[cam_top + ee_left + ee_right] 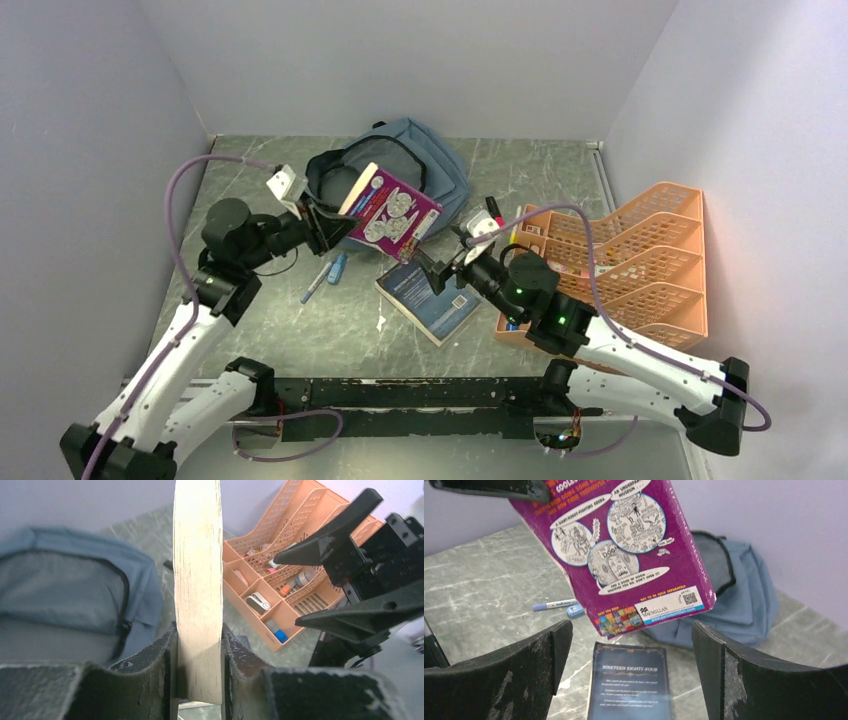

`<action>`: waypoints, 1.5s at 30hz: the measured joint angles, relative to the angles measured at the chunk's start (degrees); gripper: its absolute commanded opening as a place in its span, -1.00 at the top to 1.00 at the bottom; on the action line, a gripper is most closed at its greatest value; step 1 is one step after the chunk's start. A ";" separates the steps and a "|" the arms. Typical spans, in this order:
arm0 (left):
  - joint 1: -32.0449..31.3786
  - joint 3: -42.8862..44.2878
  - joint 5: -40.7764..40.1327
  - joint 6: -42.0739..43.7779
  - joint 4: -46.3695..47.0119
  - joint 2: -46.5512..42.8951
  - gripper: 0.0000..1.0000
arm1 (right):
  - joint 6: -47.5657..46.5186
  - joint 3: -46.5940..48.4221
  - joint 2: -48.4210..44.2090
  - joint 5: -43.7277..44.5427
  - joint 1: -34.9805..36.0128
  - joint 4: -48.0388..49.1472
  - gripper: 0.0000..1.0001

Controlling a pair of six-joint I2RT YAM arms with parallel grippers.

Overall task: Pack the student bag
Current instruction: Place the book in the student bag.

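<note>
We log L pincer clamped on book, edge-on in its cam. R pincer apart; cover legible there, student bag part-hidden.

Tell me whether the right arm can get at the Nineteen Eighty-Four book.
Probably yes. The right gripper is open above the Nineteen Eighty-Four book, which lies flat and uncovered; the purple book in the left gripper hangs higher, not between.

Top of purple book and foot of dark book off-frame (right wrist view); orange tray contents indistinct.
</note>
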 measured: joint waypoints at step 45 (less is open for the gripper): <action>-1.53 6.10 34.49 39.21 -15.30 -12.33 0.02 | -20.37 5.75 -0.96 -35.58 -0.35 -14.71 1.00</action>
